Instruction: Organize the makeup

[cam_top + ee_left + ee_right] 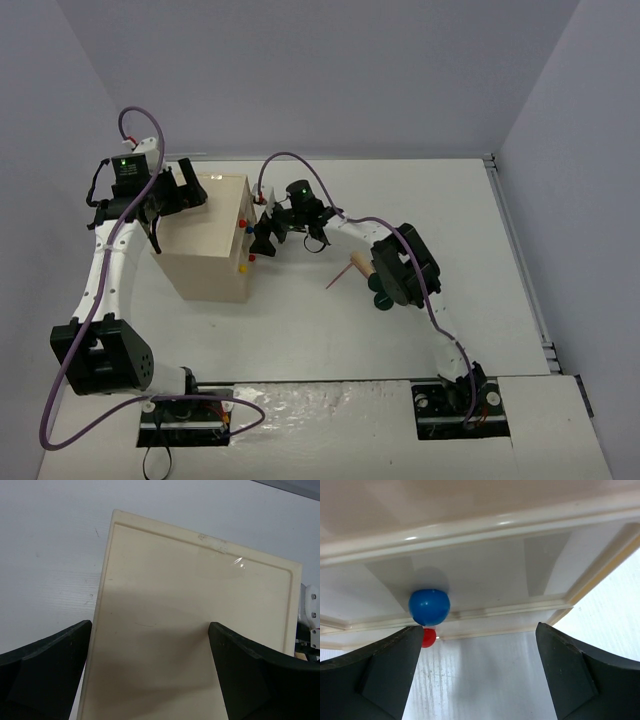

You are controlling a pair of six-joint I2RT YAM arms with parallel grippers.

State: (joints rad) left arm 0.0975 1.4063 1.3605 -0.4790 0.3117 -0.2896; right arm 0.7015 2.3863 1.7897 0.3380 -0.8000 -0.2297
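Few makeup items show, all in the top view: a thin reddish-pink pencil, a beige rounded piece and a dark green round compact, lying together and partly hidden under my right arm. Palettes and the white card are out of view. My left gripper is open and empty over the far left of the cream box top; one finger is at the lid's edge, the other over the lid. My right gripper is open and empty at the box's knobbed side, and in its own wrist view it faces a blue knob.
The cream box stands left of centre with coloured knobs on its right face. A red knob sits below the blue one. Grey walls close the back and sides. The table's right edge has a rail.
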